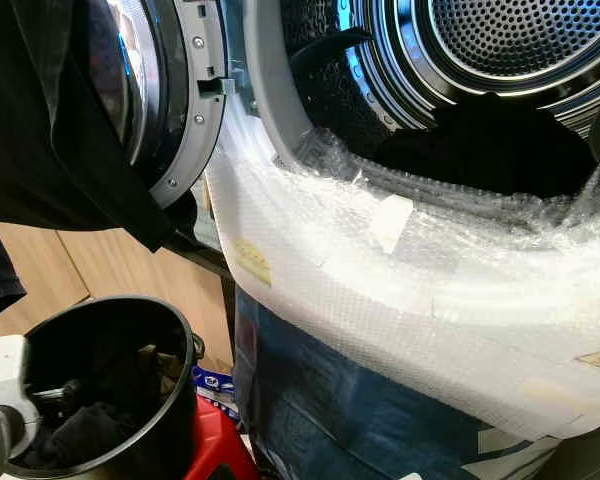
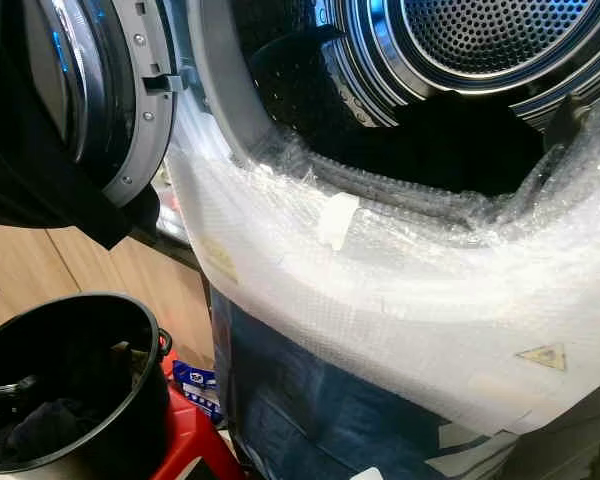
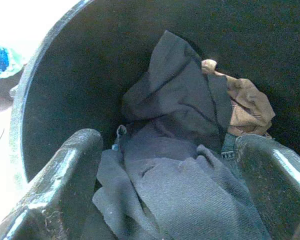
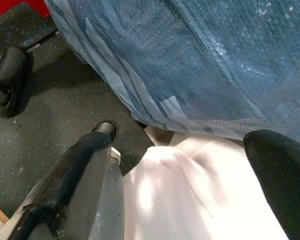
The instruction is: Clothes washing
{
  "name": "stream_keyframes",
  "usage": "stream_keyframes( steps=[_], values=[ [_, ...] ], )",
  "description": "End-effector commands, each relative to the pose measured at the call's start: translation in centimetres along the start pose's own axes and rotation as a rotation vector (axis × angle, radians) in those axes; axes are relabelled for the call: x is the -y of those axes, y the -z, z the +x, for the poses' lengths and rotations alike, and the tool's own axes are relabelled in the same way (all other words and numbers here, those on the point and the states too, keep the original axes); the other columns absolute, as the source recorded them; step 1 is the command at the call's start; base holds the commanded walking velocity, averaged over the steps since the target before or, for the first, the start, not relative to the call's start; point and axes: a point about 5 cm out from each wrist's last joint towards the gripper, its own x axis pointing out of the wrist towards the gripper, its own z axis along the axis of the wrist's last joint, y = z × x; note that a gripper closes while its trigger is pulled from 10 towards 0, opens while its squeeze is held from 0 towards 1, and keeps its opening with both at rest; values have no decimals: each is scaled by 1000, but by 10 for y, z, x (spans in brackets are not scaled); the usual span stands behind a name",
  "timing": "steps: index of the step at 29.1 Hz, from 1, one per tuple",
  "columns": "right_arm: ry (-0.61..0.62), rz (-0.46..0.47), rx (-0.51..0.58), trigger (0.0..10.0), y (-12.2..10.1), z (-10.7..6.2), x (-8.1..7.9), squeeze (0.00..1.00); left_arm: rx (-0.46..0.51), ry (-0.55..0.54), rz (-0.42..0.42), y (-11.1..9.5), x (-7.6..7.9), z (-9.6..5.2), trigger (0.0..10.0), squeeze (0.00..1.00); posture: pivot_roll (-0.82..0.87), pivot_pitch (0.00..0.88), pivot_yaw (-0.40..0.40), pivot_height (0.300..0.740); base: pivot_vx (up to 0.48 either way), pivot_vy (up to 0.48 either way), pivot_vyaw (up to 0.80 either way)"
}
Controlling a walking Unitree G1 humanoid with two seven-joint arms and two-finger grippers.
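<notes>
Before the robot stands a front-loading washing machine whose lower front is wrapped in clear bubble wrap (image 1: 400, 290) over a blue woven tarpaulin (image 1: 330, 410). Its round grey-rimmed glass door (image 1: 170, 90) is swung open to the left, and the perforated shiny steel drum (image 1: 500, 40) behind the opening holds a heap of dark clothing (image 1: 490, 145) lying at the bottom, just inside the grey rubber seal. A large black garment (image 1: 50, 110) hangs at the upper left, draped in front of the open door. Down at the lower left sits a round black plastic bucket (image 1: 170, 400), resting on something red, with wooden panelling behind it. The left gripper (image 3: 165, 165) reaches down into the bucket, its two black fingers (image 3: 65, 175) spread wide apart on either side of a crumpled dark grey cloth (image 3: 175, 100); whether they touch the fabric cannot be told. A tan brown garment (image 3: 247, 102) lies beside the grey one against the bucket wall. The right gripper (image 4: 185, 165) hangs low by the tarpaulin, fingers parted and holding nothing, above a dark speckled floor (image 4: 50, 115) and a pale blurred surface.
</notes>
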Motion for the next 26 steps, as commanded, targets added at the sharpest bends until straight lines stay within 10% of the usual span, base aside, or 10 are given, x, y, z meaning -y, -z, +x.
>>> stream_keyframes(
  steps=[1,10,26],
  values=[
    [1,-7,7,10000,-2,0,1,0,-3,44,-1,-2,6,2,10000,0,209,56,22,740,0,0,0],
    [-8,14,-7,10000,2,0,3,0,-39,186,95,3,25,3,10000,0,195,59,26,740,0,0,0],
    [-18,-27,-17,10000,5,0,2,0,-145,112,140,22,13,10,10000,0,185,72,15,740,0,0,0]
  ],
)
